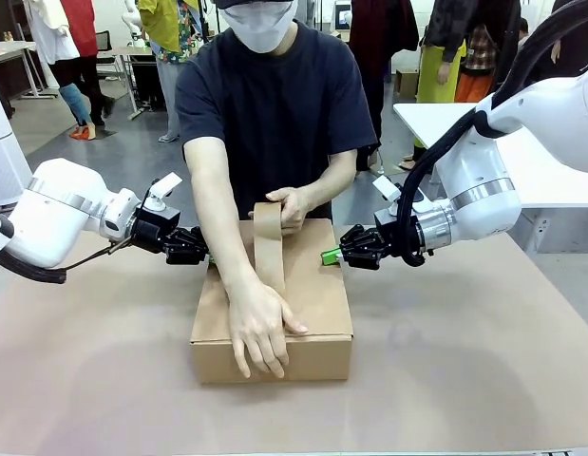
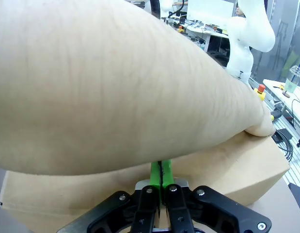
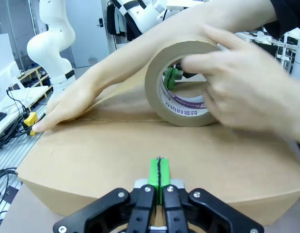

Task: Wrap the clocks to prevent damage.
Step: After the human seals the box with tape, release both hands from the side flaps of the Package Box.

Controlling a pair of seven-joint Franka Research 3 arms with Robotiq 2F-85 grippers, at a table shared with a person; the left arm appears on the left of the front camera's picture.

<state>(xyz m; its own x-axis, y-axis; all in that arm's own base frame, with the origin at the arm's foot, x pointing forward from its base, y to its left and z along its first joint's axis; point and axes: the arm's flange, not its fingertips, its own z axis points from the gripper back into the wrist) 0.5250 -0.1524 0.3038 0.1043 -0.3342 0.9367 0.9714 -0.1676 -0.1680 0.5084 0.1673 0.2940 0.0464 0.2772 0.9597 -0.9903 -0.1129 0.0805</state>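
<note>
Brown cardboard is what everything centres on: a closed box (image 1: 272, 304) sits in the middle of the table (image 1: 483, 361), and a person is taping it shut. One hand (image 1: 260, 328) lies flat on the lid near the 6 o'clock edge, pinning the end of the paper strip (image 1: 268, 249). The other hand (image 1: 292, 207) holds the tape roll (image 3: 181, 85) at the 12 o'clock edge, so the strip runs straight down the lid's middle seam.

Both robot arms brace the box from the sides. The left gripper (image 1: 197, 250) comes in at 9 o'clock, its fingers pressed together with nothing between them, the green tips (image 2: 161, 174) on the lid near its left edge under the person's forearm. The right gripper (image 1: 333, 255) does the same from 3 o'clock, fingers likewise squeezed together and empty, tips (image 3: 158, 171) meeting the box's top edge.

The clocks themselves cannot be seen; presumably they are inside.

To do this step well, I reckon the two arms should keep even, opposing pressure so the box neither slides nor twists while the roll is pulled. Pushing too hard risks denting the cardboard; too little lets the box creep toward the person. The strip wants smoothing along the seam, without wrinkles, before it is cut.
</note>
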